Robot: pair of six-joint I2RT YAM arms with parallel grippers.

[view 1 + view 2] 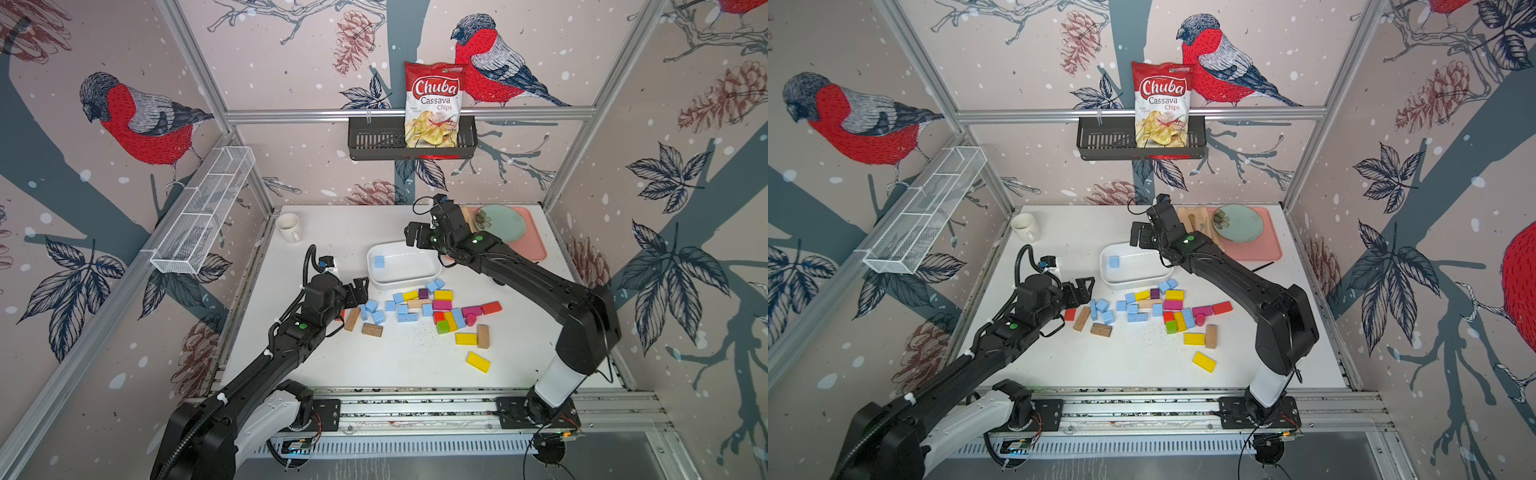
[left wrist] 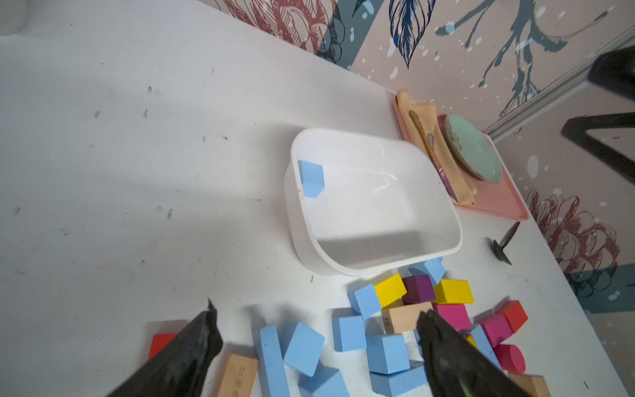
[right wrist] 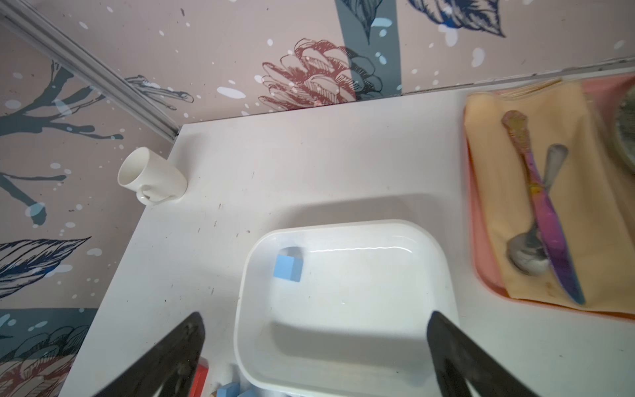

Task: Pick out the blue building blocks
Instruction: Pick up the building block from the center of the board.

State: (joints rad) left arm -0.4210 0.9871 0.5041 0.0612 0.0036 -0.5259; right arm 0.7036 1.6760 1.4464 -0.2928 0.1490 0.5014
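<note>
In both top views, one sky-blue painted cube is lying at the nine o'clock end of the white rectangular plastic tub, likely the drop spot. The loose sky-blue blocks are lying at its six o'clock, a long bar pointing twelve-to-six. Left wrist view: the left gripper is hanging spread, empty, above them. Right wrist view: the right gripper is hovering open, empty, over the tub.

The chip bag in the black basket read "Chuba Cassava Chips", plain in both top views. In the left wrist view, a wooden block carried what looked like "46". Another wooden bar bore print too blurred to read.
</note>
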